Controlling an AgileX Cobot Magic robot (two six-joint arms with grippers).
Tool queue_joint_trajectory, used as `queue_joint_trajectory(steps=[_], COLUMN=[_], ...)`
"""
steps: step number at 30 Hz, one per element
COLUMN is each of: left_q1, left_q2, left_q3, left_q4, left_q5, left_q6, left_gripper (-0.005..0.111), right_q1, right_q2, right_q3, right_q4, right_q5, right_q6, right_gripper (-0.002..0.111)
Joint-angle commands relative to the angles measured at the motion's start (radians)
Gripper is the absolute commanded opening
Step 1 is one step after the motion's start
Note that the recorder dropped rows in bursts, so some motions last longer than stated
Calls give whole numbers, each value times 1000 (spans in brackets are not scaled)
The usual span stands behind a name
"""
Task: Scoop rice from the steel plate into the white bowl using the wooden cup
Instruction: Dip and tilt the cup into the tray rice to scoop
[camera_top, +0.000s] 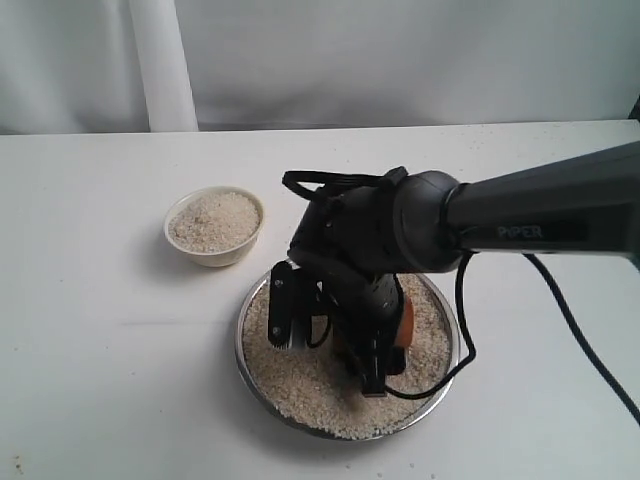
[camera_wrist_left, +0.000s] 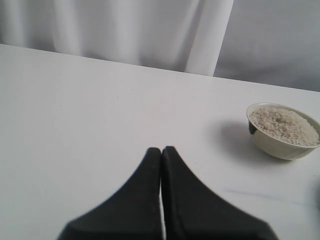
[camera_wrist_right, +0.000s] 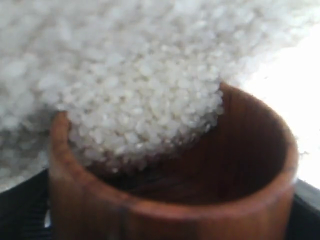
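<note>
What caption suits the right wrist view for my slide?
Close view: the wooden cup pressed mouth-first into the rice, pale grains heaped over its rim and reaching inside.

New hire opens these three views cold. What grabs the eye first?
The right gripper is down in the steel plate, near the front of the table. It holds the wooden cup tipped into the rice, with grains lying over the cup's lip. Next comes the white bowl, up and left of the plate in the exterior view and full of rice. The left gripper is shut over bare table.
</note>
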Motion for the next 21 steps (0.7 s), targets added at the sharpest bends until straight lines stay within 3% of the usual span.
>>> queue_joint_trajectory(steps=[1, 21], left_q1=[0, 0], left_q2=[8, 8], left_q3=[3, 3], left_q4=[-5, -5], left_q5=[-8, -8], left_q6=[-6, -6], left_gripper=[0, 0], right_q1=[-9, -13], right_q2=[80, 93], right_q3=[30, 30], right_q4=[153, 269], right_q5=[-179, -269], right_q6=[14, -52], right_gripper=[0, 0])
